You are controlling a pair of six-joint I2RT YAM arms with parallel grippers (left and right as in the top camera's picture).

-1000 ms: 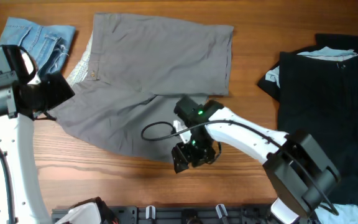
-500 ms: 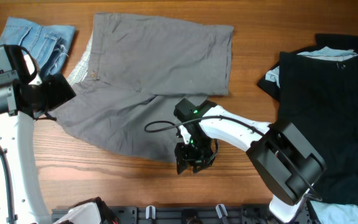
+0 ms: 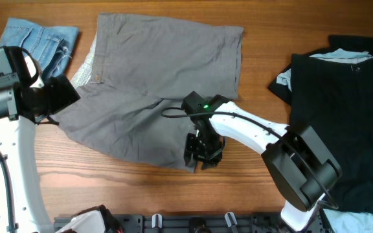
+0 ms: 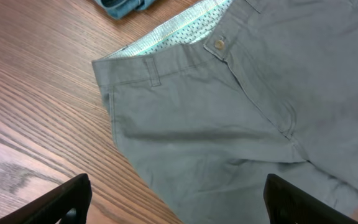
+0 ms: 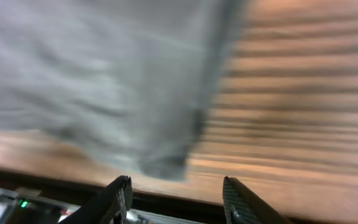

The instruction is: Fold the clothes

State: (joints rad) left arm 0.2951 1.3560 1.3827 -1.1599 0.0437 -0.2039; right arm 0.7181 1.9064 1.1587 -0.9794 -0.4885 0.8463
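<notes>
Wooden tabletop (image 3: 76, 178) laid out for one fold at a time: light-blue denim shorts (image 3: 37, 39) parked far left, left pincer (image 4: 178, 186) apart by the waistband corner of grey shorts (image 3: 167, 65) spread flat mid-tabletop, right pincer (image 5: 178, 183) apart at the near leg hem, probably to lift it, black garments (image 3: 342, 110) waiting right.

The right end effector (image 3: 198, 155) has shifted up toward the grey shorts (image 3: 167, 65).
</notes>
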